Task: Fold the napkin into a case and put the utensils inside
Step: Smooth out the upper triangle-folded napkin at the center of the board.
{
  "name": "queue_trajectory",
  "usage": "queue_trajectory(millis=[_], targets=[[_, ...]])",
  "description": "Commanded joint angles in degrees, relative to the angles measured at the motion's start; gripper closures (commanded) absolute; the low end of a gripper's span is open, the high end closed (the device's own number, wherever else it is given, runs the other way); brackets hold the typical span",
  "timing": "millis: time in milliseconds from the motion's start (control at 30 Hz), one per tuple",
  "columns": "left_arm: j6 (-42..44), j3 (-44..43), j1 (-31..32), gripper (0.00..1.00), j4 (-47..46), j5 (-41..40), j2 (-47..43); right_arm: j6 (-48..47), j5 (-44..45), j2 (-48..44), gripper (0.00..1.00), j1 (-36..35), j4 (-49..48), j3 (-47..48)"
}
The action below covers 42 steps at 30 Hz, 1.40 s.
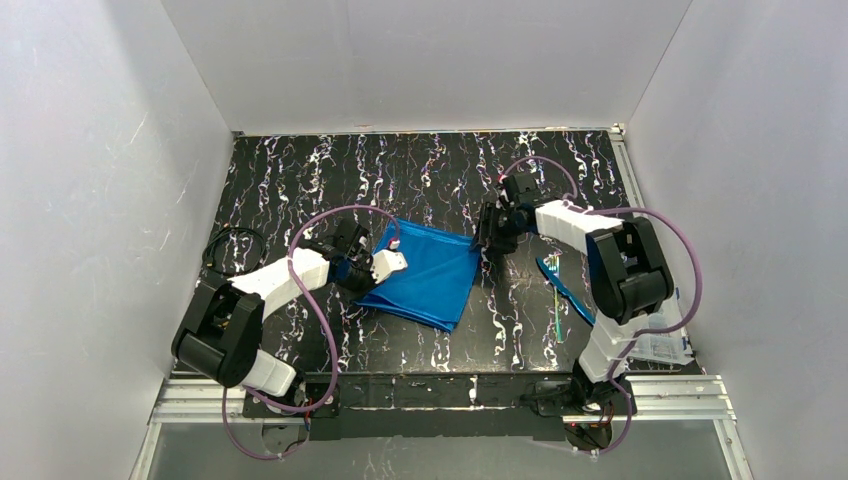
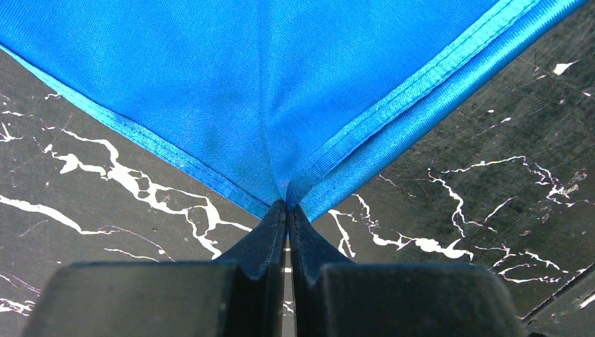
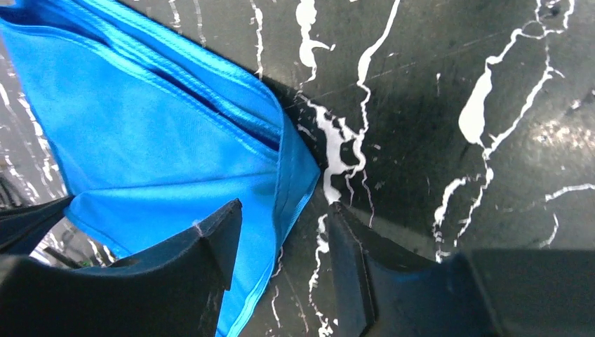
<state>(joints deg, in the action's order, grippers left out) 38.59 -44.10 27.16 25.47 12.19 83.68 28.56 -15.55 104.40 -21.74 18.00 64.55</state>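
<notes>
— Utensils [image 1: 562,288]? Lay nearest, slanted, right beside the right arm [image 1: 622,268].
— And napkin [image 1: 428,275]? Lay folded between both grippers. Pinched tight at its left corner by the left gripper [image 2: 286,209]. Farther back, hugged at its right corner by the right gripper [image 3: 284,210], fingers apart, not squeezing.

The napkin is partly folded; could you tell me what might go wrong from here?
The left gripper pinches one napkin corner; a pull could drag the layers apart. The right gripper stands open over the opposite corner, leaving it loose. The utensils beside the right arm might get knocked.
</notes>
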Motion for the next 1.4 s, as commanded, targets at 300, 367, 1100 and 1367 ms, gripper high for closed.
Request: queue_trajectory(millis=[300,367,1100,1367], targets=[[-1.52,0.96,0.19,1.0,0.9,-1.14,-0.33,3.2,-7.24,-7.3,0.69,-5.69,-5.54,-5.06],[-1.8,0.86,0.18,1.0,0.99,-1.14,-0.45,4.2,-7.4,-5.95,0.75,-5.48,-8.56,-5.78],[-3.26,-2.56,0.18,0.83,7.61,1.9,-3.7,7.02,-28.13,12.81,0.89,-0.25,-23.99,-6.77],[-4.2,-8.46,0.18,0.74,14.93,4.21,-5.97,4.32,-26.59,12.11,0.9,0.4,-22.39,-8.53]])
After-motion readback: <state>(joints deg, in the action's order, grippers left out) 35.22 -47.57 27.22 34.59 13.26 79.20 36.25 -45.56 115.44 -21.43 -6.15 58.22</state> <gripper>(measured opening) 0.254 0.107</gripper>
